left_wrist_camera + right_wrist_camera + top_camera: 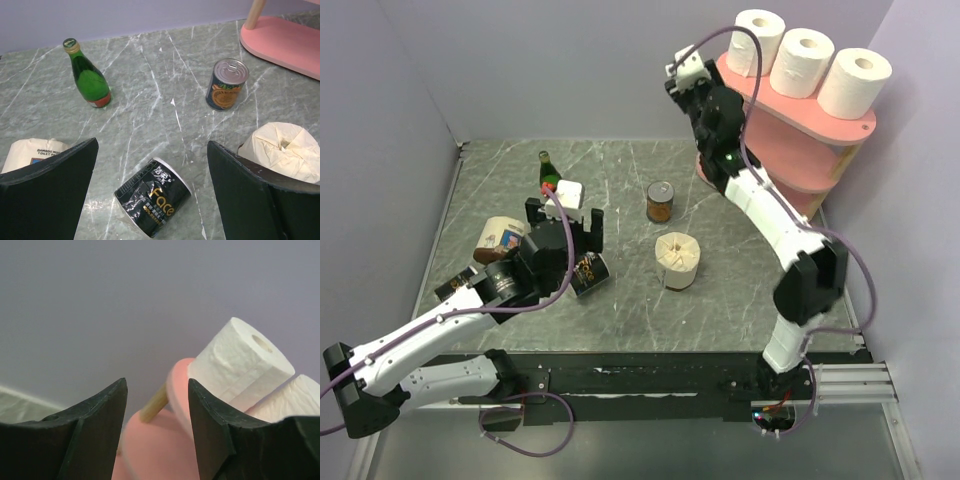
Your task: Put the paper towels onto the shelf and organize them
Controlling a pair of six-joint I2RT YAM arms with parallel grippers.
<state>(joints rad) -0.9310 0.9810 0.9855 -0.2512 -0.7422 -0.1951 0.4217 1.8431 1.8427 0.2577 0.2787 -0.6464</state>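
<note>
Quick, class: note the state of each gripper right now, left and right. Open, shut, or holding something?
Left gripper: open, holding nothing.
Right gripper: open, holding nothing.

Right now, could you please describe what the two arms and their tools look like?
Both the left arm and right arm have white link shells with black joints, and a purple cable loops along each. The left tool and right tool are black, with two broad, wedge-shaped fingers each. A small green light shows on the right arm's black wrist.
</note>
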